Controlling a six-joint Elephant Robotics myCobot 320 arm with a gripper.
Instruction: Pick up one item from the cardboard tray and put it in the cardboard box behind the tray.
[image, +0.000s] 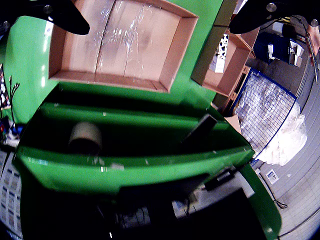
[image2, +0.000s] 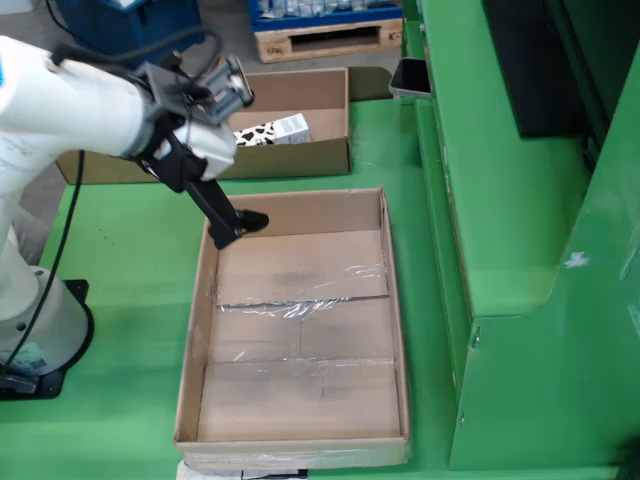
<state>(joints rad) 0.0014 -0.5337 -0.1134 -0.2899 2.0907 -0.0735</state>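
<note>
The big cardboard tray (image2: 395, 300) lies on the green table, and its taped floor holds no item. In the wrist view the same tray (image: 180, 50) fills the upper middle. Behind it stands the smaller cardboard box (image2: 330, 155) with a cow-patterned carton (image2: 270, 130) inside. The wrist view shows that box (image: 235, 70) and the carton (image: 219, 52) at the upper right. My gripper (image2: 240, 222) hovers over the tray's far left corner. Its black fingers (image: 65, 17) stand wide apart, so the gripper (image: 160, 25) is open with nothing between them.
A green machine frame (image2: 520, 200) rises along the tray's right side. The wrist view shows its green shelves with a tape roll (image: 86, 135) and a wire mesh cage (image: 265, 115). A wooden pallet (image2: 320, 40) and a black tray (image2: 410, 75) sit at the back.
</note>
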